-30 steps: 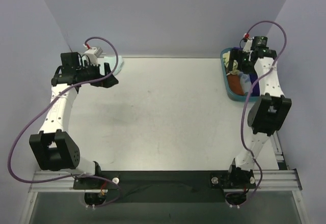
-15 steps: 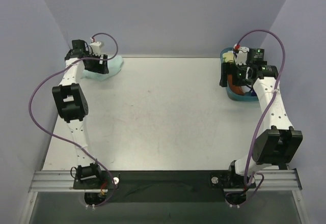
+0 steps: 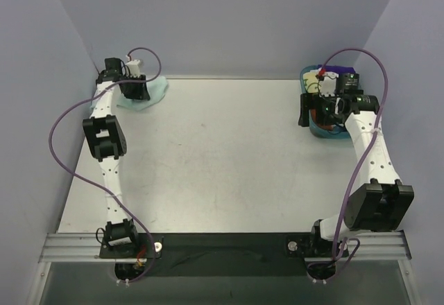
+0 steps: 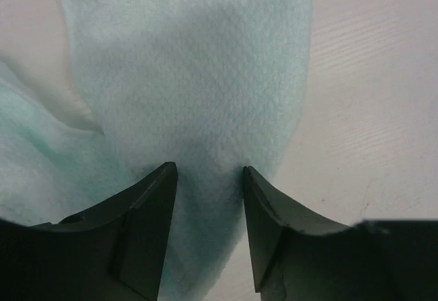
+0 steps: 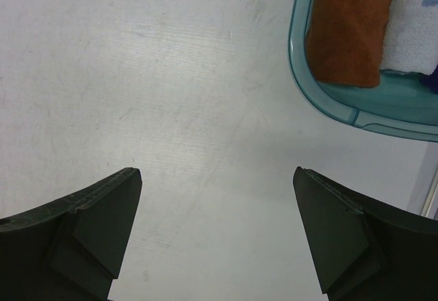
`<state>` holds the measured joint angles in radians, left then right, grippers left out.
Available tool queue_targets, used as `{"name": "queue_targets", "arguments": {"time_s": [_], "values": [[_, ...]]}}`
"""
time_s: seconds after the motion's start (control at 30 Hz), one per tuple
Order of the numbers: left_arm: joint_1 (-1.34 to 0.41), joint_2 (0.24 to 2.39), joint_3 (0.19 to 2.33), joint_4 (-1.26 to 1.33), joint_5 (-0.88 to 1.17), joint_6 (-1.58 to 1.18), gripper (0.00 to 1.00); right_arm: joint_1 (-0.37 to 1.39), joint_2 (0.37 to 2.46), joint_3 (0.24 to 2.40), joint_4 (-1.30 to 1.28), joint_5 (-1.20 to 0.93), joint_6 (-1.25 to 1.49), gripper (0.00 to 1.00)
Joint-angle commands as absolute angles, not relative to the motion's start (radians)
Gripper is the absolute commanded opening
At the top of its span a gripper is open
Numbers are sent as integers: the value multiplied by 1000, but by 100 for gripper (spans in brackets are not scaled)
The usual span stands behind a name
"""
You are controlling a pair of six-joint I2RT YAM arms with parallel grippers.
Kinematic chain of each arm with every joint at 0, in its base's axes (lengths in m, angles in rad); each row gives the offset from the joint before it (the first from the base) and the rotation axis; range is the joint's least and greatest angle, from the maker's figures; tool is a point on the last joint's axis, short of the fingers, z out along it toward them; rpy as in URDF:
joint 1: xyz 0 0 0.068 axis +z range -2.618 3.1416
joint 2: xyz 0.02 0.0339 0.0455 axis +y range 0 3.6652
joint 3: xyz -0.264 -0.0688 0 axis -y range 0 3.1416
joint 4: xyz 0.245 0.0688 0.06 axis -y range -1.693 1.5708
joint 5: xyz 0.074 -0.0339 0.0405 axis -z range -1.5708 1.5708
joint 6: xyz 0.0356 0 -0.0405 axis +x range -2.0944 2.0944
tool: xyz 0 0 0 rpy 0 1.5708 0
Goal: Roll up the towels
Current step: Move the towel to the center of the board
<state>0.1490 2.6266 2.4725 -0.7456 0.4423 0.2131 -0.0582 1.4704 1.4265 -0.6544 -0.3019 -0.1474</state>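
Mint towel point(image 4: 198, 75) lies crumpled at the far left corner of the table point(image 3: 222, 152). Over the last second the left arm has reached out to it and its fingers have begun narrowing, so a first grab looks under way (no rolling yet). The left gripper point(image 4: 209, 178) is half-closed, its tips pressed into the cloth on either side of a hump, not yet pinching. The right gripper point(image 5: 217, 178) is spread wide and empty over bare table, just left of the tray point(image 5: 328, 102) at the far right.
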Motion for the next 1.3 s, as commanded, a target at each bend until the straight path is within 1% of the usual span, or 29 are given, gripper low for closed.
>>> {"name": "queue_targets", "arguments": {"time_s": [0.0, 0.03, 0.07, 0.1, 0.13, 0.17, 0.2, 0.27, 0.3, 0.33, 0.37, 0.4, 0.43, 0.47, 0.5, 0.53, 0.57, 0.6, 0.63, 0.7, 0.77, 0.8, 0.83, 0.9, 0.93, 0.97, 1.0, 1.1, 1.27], "values": [[130, 2631, 2464, -770, 476, 172, 53, -64, 1405, 1425, -696, -319, -155, 100], [126, 2619, 2454, -772, 474, 170, 48, -66, 1401, 1425, -699, -318, -156, 100], [123, 2608, 2426, -775, 485, 170, 33, -71, 1396, 1425, -712, -319, -156, 100], [118, 2594, 2407, -781, 501, 175, 26, -72, 1388, 1428, -716, -328, -156, 100], [104, 2550, 2376, -782, 537, 184, 21, -74, 1384, 1428, -724, -334, -158, 100], [94, 2519, 2305, -784, 549, 208, 6, -74, 1382, 1428, -738, -340, -158, 100], [75, 2443, 2246, -785, 561, 225, 0, -74, 1376, 1425, -745, -359, -155, 100], [9, 2346, 2125, -785, 575, 280, 0, -74, 1373, 1420, -764, -391, -150, 100], [-42, 2292, 1961, -775, 575, 299, 0, -74, 1371, 1413, -768, -408, -146, 100], [-120, 2175, 1875, -758, 569, 313, 0, -72, 1371, 1405, -773, -441, -137, 100], [-159, 2111, 1771, -733, 566, 305, 0, -72, 1371, 1398, -776, -454, -130, 100], [-202, 1994, 1612, -671, 560, 289, 0, -68, 1374, 1391, -776, -468, -123, 100], [-254, 1944, 1535, -646, 552, 273, 0, -66, 1376, 1375, -778, -494, -115, 100], [-353, 1900, 1484, -629, 536, 238, 0, -64, 1381, 1367, -779, -503, -114, 99], [-407, 1829, 1447, -627, 525, 215, 40, -55, 1393, 1361, -782, -514, -110, 98], [-446, 1794, 1383, -621, 535, 162, 57, -51, 1399, 1353, -785, -520, -112, 98], [-492, 1758, 1356, -602, 549, 134, 94, -48, 1405, 1350, -795, -522, -115, 97], [-498, 1685, 1330, -588, 570, 111, 97, -41, 1420, 1347, -796, -522, -120, 96], [-497, 1651, 1312, -577, 610, 77, 97, -26, 1428, 1344, -799, -522, -126, 93], [-464, 1570, 1321, -580, 621, 77, 97, -8, 1451, 1333, -804, -502, -144, 88], [-419, 1533, 1350, -595, 620, 100, 97, 43, 1468, 1325, -804, -477, -153, 78], [-379, 1526, 1364, -610, 617, 122, 97, 61, 1488, 1324, -802, -473, -159, 69], [-365, 1534, 1385, -633, 603, 180, 93, 105, 1497, 1321, -796, -466, -164, 65], [-342, 1569, 1411, -676, 580, 221, 88, 152, 1537, 1316, -788, -440, -172, 57], [-322, 1583, 1411, -680, 575, 233, 86, 178, 1552, 1315, -781, -436, -176, 56], [-313, 1600, 1408, -681, 569, 233, 82, 220, 1566, 1312, -781, -422, -178, 56], [-308, 1639, 1404, -683, 569, 232, 81, 241, 1603, 1307, -781, -399, -181, 55], [-311, 1715, 1394, -677, 546, 238, 78, 300, 1650, 1287, -775, -339, -192, 56], [-316, 1805, 1402, -629, 517, 209, 78, 321, 1703, 1233, -762, -249, -212, 56]]}}
